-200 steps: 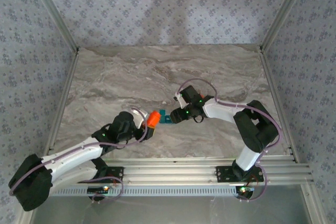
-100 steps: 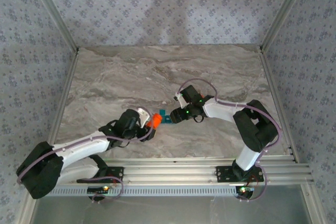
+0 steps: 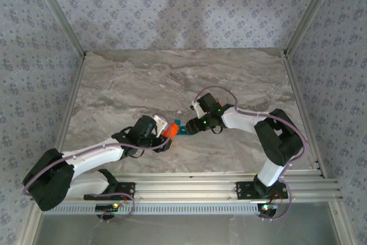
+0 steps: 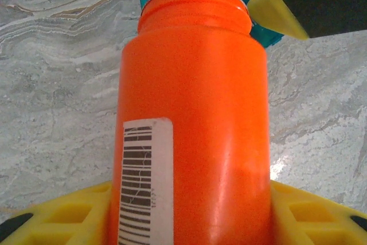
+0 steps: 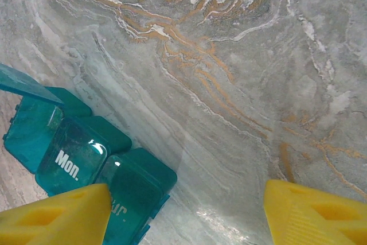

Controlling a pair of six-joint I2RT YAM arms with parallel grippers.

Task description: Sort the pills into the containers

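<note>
Left gripper [image 3: 165, 134] clamped on orange bottle [image 4: 195, 113]; right gripper [image 5: 186, 216] spread wide, holding nothing.
Teal containers [image 5: 80, 153] lie at the right wrist view's lower left, one end lid [image 5: 23, 83] raised, one yellow fingertip [image 5: 57, 213] overlapping the nearest compartment.

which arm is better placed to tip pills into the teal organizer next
Left. The left gripper is shut on the orange bottle, whose top points at the teal organizer, one lid raised. The right gripper stands open and empty beside it.
</note>
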